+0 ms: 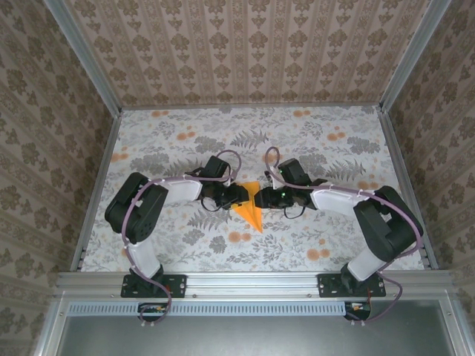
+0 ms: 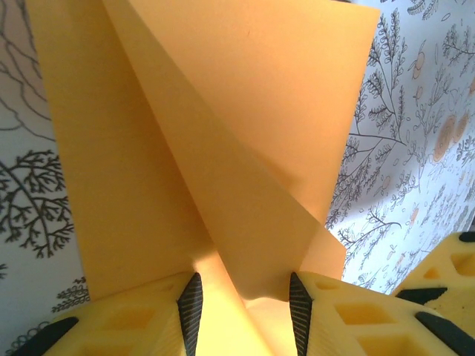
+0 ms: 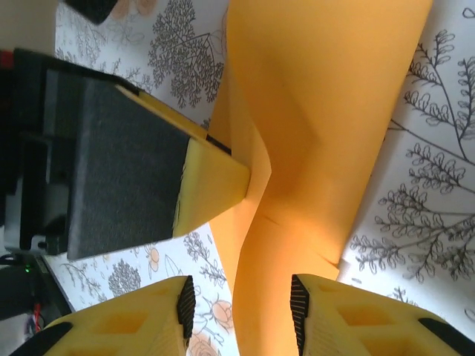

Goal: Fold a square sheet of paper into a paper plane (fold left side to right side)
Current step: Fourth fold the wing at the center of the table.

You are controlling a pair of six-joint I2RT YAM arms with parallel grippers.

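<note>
My left pincer (image 2: 243, 308) is part open around the paper plane (image 2: 223, 148); my right pincer (image 3: 239, 311) stands apart, paper between its fingers.

I am watching both arms reaching inward from their bases, elbows bowed outward, wrists meeting near the table's middle. The left gripper (image 1: 239, 196) is pointing right, the right gripper (image 1: 261, 197) pointing left, tips nearly facing each other. On the wrist views each pair of yellow fingers (image 2: 189, 308) (image 3: 308, 300) is standing partly apart; whether either is actually pinching anything, I cannot tell.
</note>
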